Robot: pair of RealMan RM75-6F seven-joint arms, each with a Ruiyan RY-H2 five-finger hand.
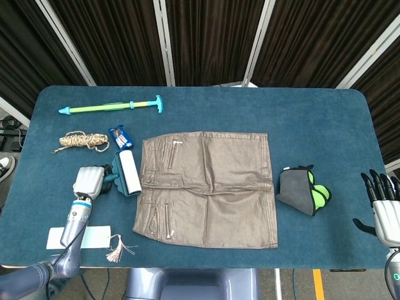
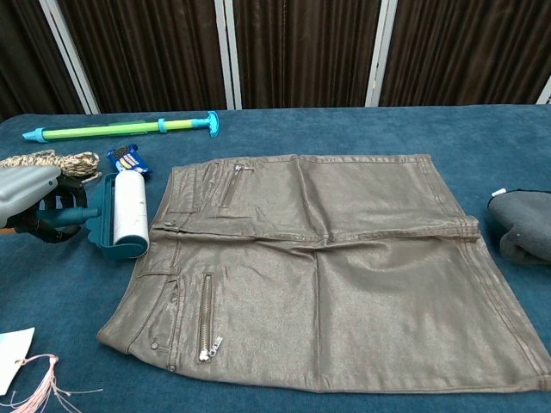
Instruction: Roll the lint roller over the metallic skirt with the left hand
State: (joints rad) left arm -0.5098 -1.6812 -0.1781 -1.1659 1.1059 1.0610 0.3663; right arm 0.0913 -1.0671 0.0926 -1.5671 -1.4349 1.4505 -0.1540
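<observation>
The metallic brown skirt (image 1: 209, 185) (image 2: 331, 262) lies flat in the middle of the blue table. My left hand (image 1: 90, 181) (image 2: 30, 200) grips the teal handle of the lint roller (image 1: 126, 173) (image 2: 127, 212). The roller's white drum stands just left of the skirt's waistband edge, beside it rather than on it. Whether the drum touches the table is unclear. My right hand (image 1: 382, 201) hangs off the table's right edge with fingers spread and nothing in it; the chest view does not show it.
A green and teal toy pump (image 1: 112, 107) lies at the back left. A rope coil (image 1: 80, 140) and a small blue packet (image 1: 121, 137) sit behind the roller. A white card with a tassel (image 1: 87, 237) lies near the front left edge. A grey and green cloth (image 1: 303, 190) rests right of the skirt.
</observation>
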